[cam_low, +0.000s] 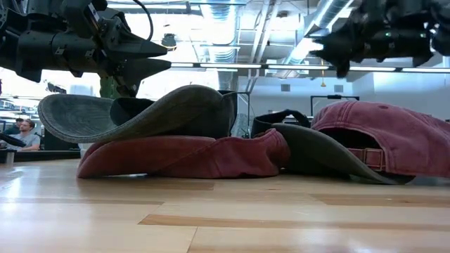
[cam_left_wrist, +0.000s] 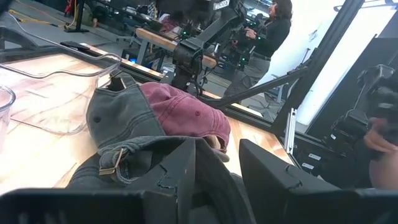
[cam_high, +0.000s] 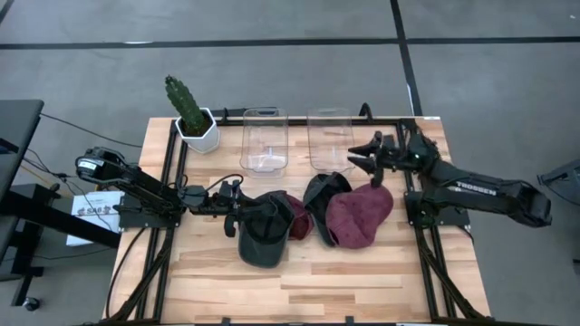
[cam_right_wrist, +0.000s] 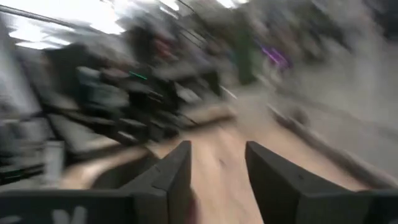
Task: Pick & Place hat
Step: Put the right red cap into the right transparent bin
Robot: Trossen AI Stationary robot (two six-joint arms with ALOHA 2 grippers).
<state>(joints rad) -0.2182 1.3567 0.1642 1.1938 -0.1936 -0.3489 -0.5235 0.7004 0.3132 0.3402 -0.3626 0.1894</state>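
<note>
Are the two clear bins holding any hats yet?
Empty: both clear bins show only bare bottoms; every cap lies on the table.

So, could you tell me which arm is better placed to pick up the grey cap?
Probably the left: its fingers sit at the grey cap; the right ones hover open beyond the red cap.

Bright overhead ceiling lights [cam_low: 211,14] glare in the low view — the right wrist view is heavily motion-blurred; the tabletop [cam_high: 308,272] is evenly lit.

Wooden table [cam_high: 362,281], four caps (piled mid-table) [cam_high: 313,220], two clear bins [cam_high: 264,140], potted cactus [cam_high: 192,116]
</note>
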